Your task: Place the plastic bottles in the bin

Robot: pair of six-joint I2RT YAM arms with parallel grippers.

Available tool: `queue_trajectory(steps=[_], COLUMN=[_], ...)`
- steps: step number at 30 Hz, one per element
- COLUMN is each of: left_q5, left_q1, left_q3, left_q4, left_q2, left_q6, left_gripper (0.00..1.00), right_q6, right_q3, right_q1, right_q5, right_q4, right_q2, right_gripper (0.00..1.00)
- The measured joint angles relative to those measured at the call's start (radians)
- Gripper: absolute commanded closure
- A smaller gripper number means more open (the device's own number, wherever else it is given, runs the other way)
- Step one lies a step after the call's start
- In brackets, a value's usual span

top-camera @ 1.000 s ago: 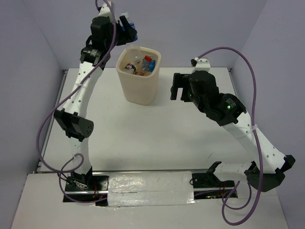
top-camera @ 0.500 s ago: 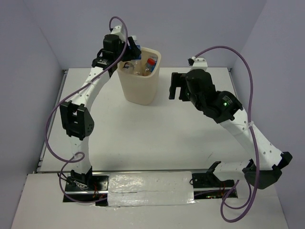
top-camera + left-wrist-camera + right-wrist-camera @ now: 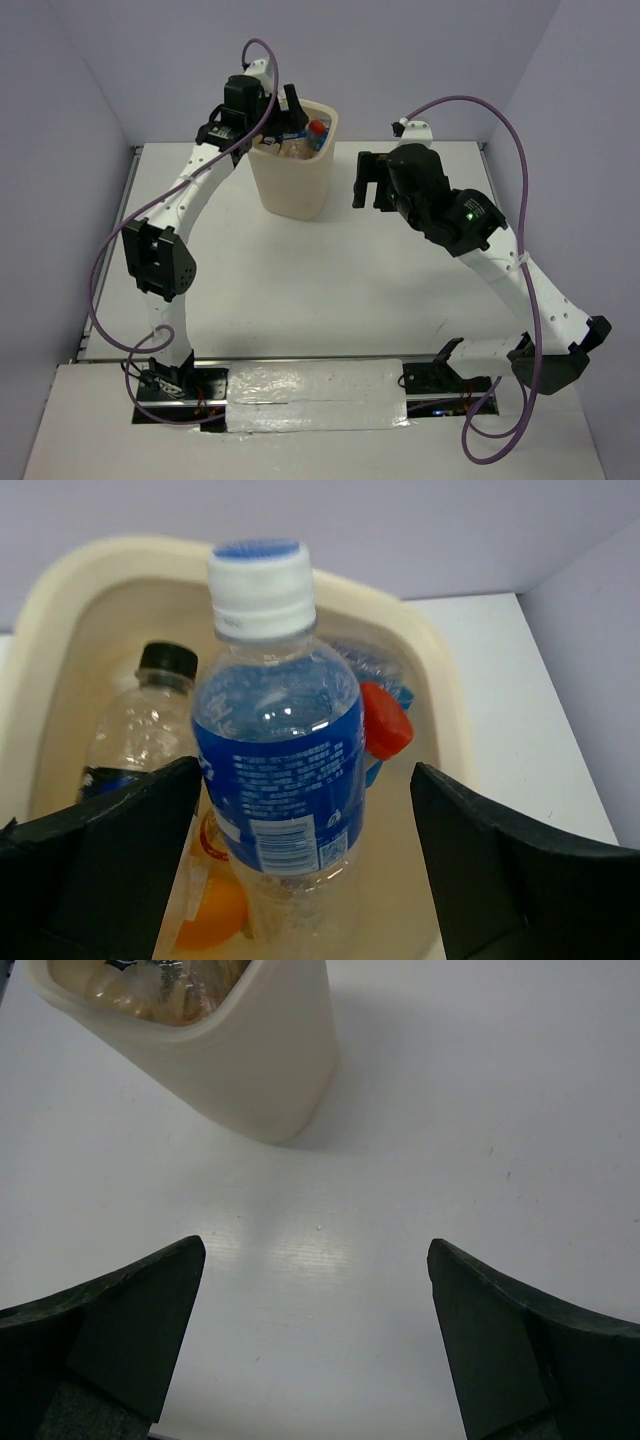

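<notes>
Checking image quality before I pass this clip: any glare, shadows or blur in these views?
Top external: even light, sharp, glare on the taped strip. Left wrist: blue-label bottle crisp with small highlights; the dark fingers are soft. Right wrist: the bin throws a soft shadow rightward; faint sheen on the table.

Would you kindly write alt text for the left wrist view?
A blue-labelled, white-capped bottle is upright inside the open left pincer, over the cream bin. Inside are a black-capped bottle, a red cap and an orange bottle.
</notes>
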Motion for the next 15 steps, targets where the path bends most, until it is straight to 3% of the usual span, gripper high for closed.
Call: queue_trajectory(steps=[11, 15], left_q5=[-0.047, -0.092], left_q1=[-0.002, -0.002], left_q3=[0.367, 0.278], left_q4=[-0.187, -0.235], left_q2=[-0.021, -0.170], left_q6=[0.097, 0.122], left_gripper=[0.01, 0.01], right_q6=[-0.011, -0.012], right_q3=[0.008, -0.008], right_q1=[0.000, -0.037], right_q5=[0.062, 0.091], right_q4=[-0.023, -0.040], right_q2=[-0.004, -0.037], right_gripper=[0.00, 0.00])
